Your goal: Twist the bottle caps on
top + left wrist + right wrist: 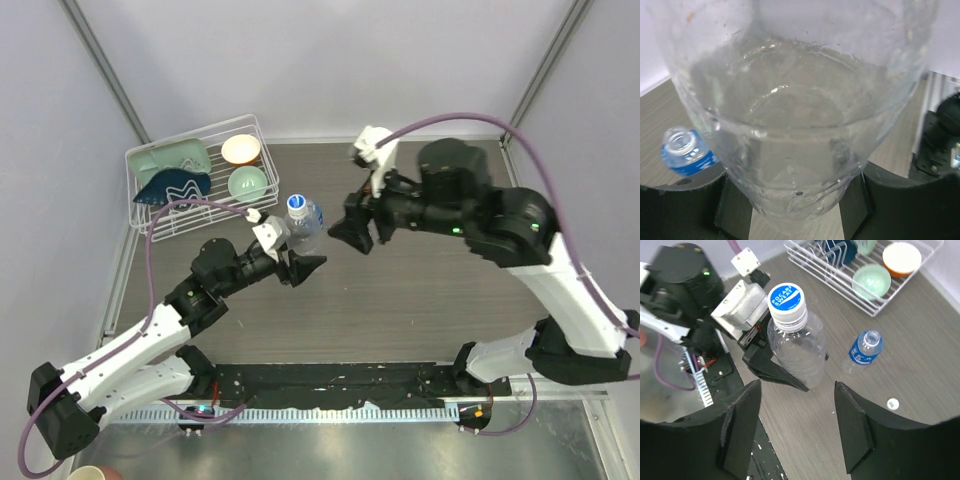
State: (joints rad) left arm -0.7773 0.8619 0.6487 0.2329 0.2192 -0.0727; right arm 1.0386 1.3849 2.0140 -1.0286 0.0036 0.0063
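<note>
My left gripper [300,265] is shut on the lower body of the plain clear bottle [797,352], which stands upright and fills the left wrist view [795,125]. A white cap with a blue printed top [786,300] sits on its neck. The blue-label bottle [865,347] stands uncapped just beyond it, and also shows in the left wrist view [685,152]. A loose white cap [893,403] lies on the table near that bottle. My right gripper [797,425] is open and empty, hovering above and beside the plain bottle [303,225]. In the top view the plain bottle partly hides the blue-label bottle.
A white wire rack [165,215] at the back left holds a cream bowl [241,149], a green bowl [247,182] and green and blue dishes. A black base strip [330,385] runs along the near edge.
</note>
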